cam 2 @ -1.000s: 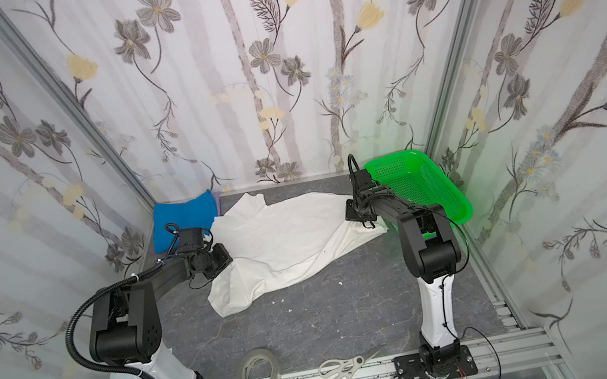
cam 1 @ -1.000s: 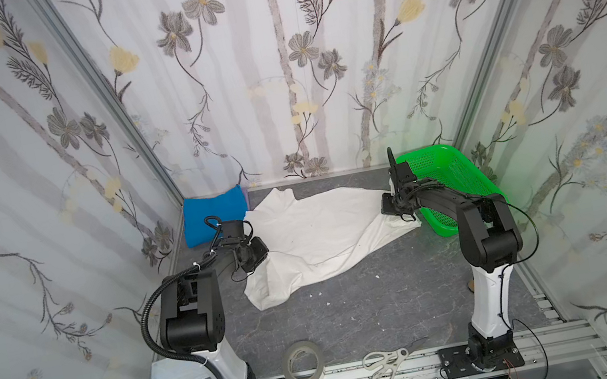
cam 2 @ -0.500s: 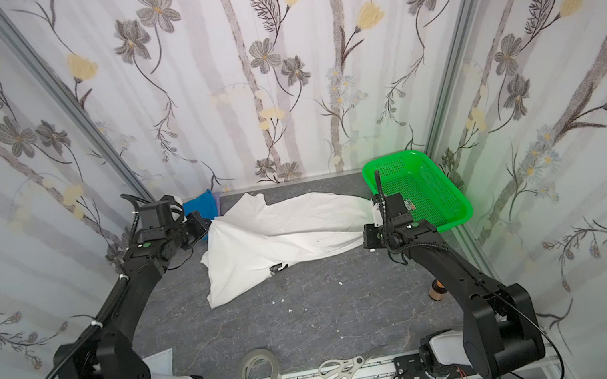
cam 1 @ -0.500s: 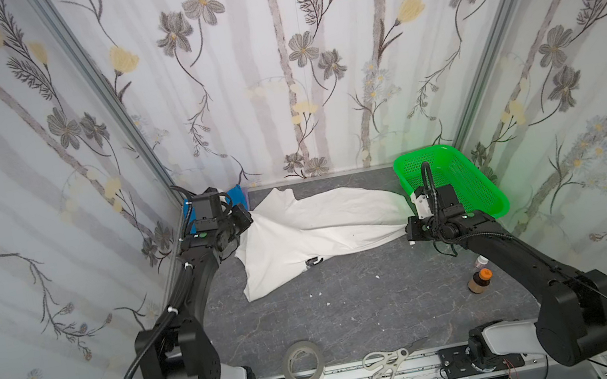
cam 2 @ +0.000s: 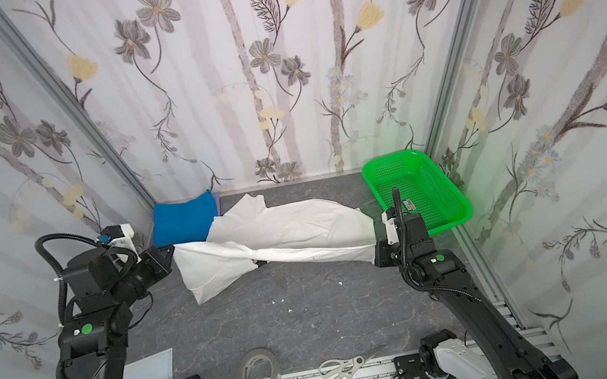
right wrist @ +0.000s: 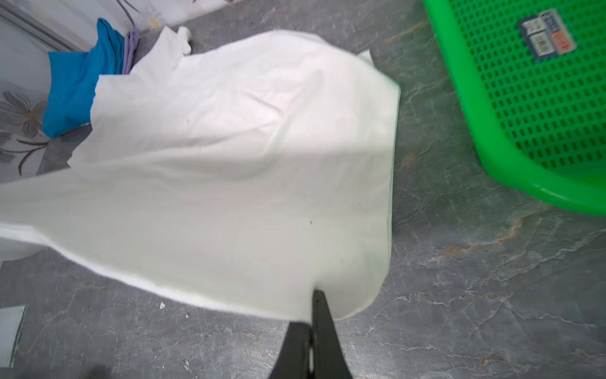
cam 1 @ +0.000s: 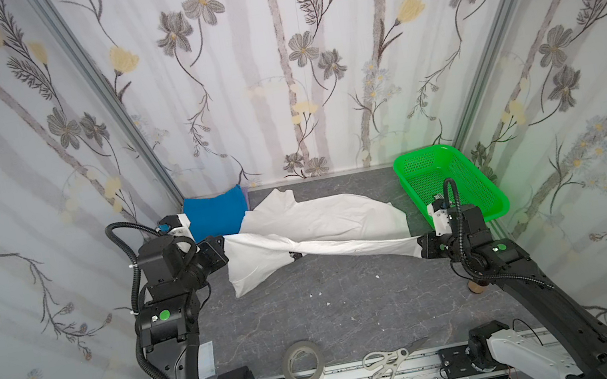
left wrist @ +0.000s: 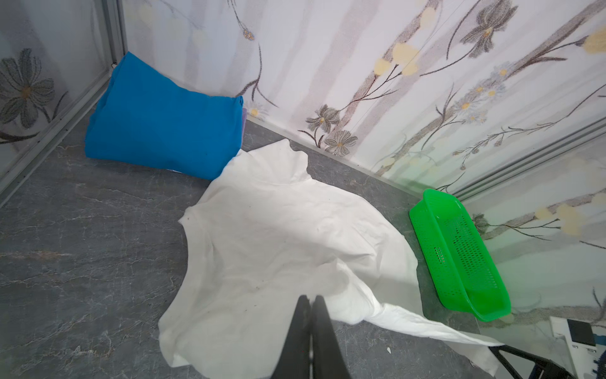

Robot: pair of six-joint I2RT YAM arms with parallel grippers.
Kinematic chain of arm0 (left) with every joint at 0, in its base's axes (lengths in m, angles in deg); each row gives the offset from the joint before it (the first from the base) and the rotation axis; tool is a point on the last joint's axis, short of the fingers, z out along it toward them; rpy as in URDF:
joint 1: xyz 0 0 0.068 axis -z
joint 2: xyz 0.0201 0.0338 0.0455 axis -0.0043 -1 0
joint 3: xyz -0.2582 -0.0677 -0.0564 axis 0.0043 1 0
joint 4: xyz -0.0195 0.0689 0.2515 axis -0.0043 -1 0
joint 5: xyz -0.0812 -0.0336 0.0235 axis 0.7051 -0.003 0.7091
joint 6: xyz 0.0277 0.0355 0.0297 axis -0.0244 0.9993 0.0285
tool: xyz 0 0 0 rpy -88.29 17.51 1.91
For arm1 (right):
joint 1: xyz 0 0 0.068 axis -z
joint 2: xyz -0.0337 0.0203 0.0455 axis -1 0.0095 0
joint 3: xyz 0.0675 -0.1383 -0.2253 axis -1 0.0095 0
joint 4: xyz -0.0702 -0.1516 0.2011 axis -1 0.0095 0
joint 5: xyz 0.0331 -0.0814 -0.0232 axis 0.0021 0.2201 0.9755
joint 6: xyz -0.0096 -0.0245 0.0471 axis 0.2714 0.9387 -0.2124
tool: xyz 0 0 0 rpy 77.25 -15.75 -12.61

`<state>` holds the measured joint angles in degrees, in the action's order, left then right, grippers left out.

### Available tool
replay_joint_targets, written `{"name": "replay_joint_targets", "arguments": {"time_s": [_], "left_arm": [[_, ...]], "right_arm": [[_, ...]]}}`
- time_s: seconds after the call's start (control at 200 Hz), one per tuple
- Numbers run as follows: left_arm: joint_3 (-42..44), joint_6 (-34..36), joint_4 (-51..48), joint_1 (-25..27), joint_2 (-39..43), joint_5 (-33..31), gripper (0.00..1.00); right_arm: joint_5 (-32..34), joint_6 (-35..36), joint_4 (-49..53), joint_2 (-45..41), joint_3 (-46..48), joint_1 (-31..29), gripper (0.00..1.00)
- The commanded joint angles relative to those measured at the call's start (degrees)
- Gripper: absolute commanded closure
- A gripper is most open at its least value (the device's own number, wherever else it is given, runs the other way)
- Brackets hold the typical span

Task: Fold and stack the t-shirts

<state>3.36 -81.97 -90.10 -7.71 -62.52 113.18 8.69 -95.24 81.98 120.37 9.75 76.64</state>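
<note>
Above the tabletop (cam 1: 336, 311), we hold the white t-shirt (cam 1: 324, 220) strung between left end effector (cam 1: 224, 243) and right end effector (cam 1: 422, 247), both clamped on its edge, its rest lying by the blue t-shirt (cam 1: 216, 216); the mid-span twist could fold in crooked, or cloth slip free.

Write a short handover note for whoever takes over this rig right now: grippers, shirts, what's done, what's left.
Left gripper: shut on the white t-shirt, at one end of its edge.
Right gripper: shut on the other end.
Shirts: that edge is stretched between them above the table, twisted midway, the rest draped on it. The blue t-shirt lies folded in the far left corner.
Done: blue one folded.
Left: lay the white one flat, fold it, probably stack it on the blue.
</note>
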Motion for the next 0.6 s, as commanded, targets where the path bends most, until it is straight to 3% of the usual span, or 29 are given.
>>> {"name": "replay_joint_targets", "arguments": {"time_s": [0.0, 0.195, 0.46, 0.595], "left_arm": [[-1.2, 1.82, -2.55, -0.06, -0.87, 5.99, 1.0], [-1.98, 4.1, -5.26, -0.08, 1.0, 5.26, 1.0], [2.14, 4.94, -7.21, -0.12, 4.15, 4.37, 1.0], [-1.45, 5.34, -8.47, -0.68, 4.49, 3.48, 1.0]], "right_arm": [[6.24, -0.64, -0.39, -1.12, -6.26, 0.25, 1.0], [9.92, 2.26, 6.24, 2.51, -19.06, 0.27, 1.0], [5.13, -0.6, 4.3, -3.53, -5.13, 0.24, 1.0], [5.01, -1.18, 4.53, -5.53, -3.9, 0.25, 1.0]]}}
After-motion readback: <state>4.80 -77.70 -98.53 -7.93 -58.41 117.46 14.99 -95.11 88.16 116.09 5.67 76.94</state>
